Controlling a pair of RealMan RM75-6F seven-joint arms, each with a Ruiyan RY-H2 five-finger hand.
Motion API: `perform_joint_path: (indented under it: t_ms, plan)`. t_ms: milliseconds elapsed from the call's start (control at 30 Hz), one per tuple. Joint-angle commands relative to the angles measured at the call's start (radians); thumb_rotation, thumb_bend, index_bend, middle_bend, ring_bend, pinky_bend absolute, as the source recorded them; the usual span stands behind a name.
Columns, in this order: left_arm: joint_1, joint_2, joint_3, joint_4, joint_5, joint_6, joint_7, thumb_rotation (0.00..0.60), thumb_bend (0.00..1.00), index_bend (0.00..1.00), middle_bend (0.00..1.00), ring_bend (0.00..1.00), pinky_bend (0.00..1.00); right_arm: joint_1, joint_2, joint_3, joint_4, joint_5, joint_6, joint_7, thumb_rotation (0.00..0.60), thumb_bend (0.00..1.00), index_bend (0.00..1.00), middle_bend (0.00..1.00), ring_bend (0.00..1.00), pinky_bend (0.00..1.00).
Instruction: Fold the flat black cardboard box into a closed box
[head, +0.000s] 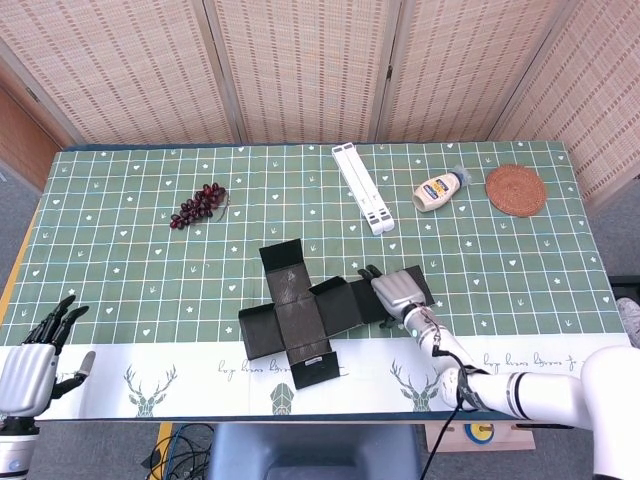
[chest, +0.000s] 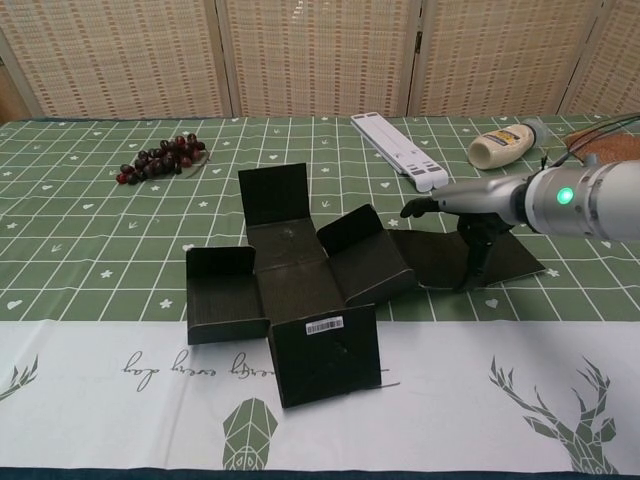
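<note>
The flat black cardboard box (head: 300, 310) lies unfolded in a cross shape near the table's front middle. Its side flaps stand partly raised, and the front flap (chest: 322, 352) carries a white barcode label. A long panel (chest: 450, 255) stretches flat to the right. My right hand (head: 400, 292) hovers over that long panel with its fingers (chest: 418, 208) stretched out toward the box centre and the thumb reaching down to the panel; it holds nothing. My left hand (head: 30, 370) is off the table's front left corner with its fingers apart and nothing in it; only the head view shows it.
A bunch of dark grapes (head: 198, 205) lies at the back left. At the back middle is a white folded stand (head: 362, 187), with a mayonnaise bottle (head: 440, 190) and a round woven coaster (head: 516, 190) at the back right. A wicker folding screen stands behind the table.
</note>
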Motion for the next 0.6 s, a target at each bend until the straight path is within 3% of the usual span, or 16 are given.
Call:
perform_joint_path:
  t_ms: [33,233,433,533,600]
  plan:
    - [0.001,-0.001,-0.001,0.002,-0.001,0.000,-0.001,0.600,0.36,0.16,0.09,0.15,0.29,0.025,-0.018,-0.012,0.023,0.020,-0.010,-0.009,0.600,0.19,0.00,0.03,0.69,0.96]
    - [0.002,-0.004,-0.003,0.007,-0.004,-0.005,-0.002,0.600,0.36,0.16,0.09,0.15,0.29,0.070,-0.050,-0.035,0.060,0.063,-0.022,-0.025,0.600,0.22,0.00,0.05,0.70,0.96]
    - [-0.034,-0.015,-0.024,0.046,0.012,-0.032,-0.002,0.600,0.36,0.19,0.09,0.16,0.29,0.084,-0.058,-0.046,0.069,0.064,-0.010,-0.013,0.600,0.30,0.05,0.16,0.74,0.97]
    - [-0.082,-0.038,-0.048,0.100,0.038,-0.058,0.004,0.600,0.36,0.27,0.15,0.31,0.32,0.081,-0.057,-0.047,0.066,0.035,-0.005,0.004,0.600,0.31,0.09,0.18,0.75,0.97]
    - [-0.126,-0.067,-0.065,0.155,0.056,-0.087,0.017,0.600,0.36,0.33,0.25,0.43,0.44,0.074,-0.060,-0.050,0.067,0.004,0.005,0.017,0.600,0.31,0.09,0.18,0.75,0.97]
